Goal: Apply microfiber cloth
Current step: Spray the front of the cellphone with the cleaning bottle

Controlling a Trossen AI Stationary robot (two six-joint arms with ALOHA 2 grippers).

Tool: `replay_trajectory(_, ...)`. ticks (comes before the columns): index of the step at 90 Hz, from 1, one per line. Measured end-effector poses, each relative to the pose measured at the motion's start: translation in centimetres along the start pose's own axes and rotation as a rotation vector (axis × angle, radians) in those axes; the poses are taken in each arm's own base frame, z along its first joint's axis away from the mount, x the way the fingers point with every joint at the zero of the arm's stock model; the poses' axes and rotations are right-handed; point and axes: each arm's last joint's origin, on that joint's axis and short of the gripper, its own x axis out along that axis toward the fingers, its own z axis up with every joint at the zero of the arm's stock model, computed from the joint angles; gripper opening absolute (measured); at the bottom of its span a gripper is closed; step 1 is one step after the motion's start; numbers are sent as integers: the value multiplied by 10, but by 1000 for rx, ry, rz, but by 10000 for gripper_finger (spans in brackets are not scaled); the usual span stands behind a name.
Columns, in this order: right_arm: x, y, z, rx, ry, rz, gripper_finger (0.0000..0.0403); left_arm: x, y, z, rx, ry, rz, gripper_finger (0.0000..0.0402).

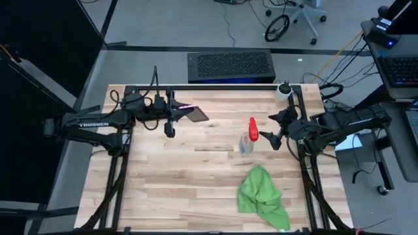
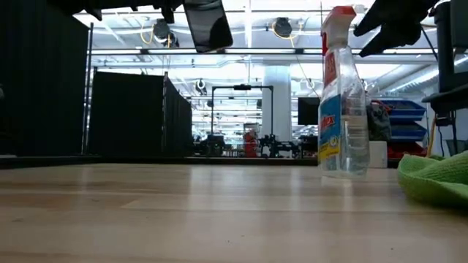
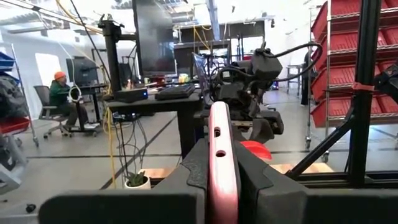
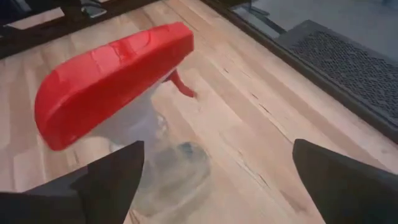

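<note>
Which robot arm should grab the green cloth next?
Probably the right. The open right gripper hangs empty above the clear spray bottle with a red nozzle, on the same side as the bright green microfiber cloth. The left gripper is across the table, shut on a small dark phone.

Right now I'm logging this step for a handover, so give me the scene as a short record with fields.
left end effector: raised above the table's far left part, shut on the phone, held on edge
right end effector: open, beside the spray bottle's red nozzle, not gripping it
spray bottle: upright on the table, right of centre
microfiber cloth: bunched on the table's near right part, untouched, apart from the bottle
table: light wood planks
task status: cloth not yet picked up
</note>
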Motion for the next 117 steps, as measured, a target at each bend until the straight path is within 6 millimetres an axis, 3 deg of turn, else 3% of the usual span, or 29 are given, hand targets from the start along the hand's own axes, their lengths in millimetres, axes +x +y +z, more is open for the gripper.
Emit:
replay_trajectory(9, 0, 2, -4, 82, 33, 15, 389, 0, 0, 0, -1, 0, 0, 15)
replay_trajectory(20, 6, 7, -21, 37, 70, 49, 388, 0, 0, 0, -1, 0, 0, 15)
replay_trajectory(51, 29, 7, -65, 11, -147, 126, 385, 0, 0, 0, -2, 0, -15, 15)
replay_trajectory(66, 11, 0, -60, -19, -240, 219, 385, 0, 0, 0, -4, 3, -16, 15)
replay_trajectory(79, 1, -12, -53, -93, -351, 192, 384, 0, 0, 0, -3, 1, -16, 15)
replay_trajectory(117, 29, -18, -57, -170, -506, 323, 384, -1, 6, 0, 3, 2, 3, 15)
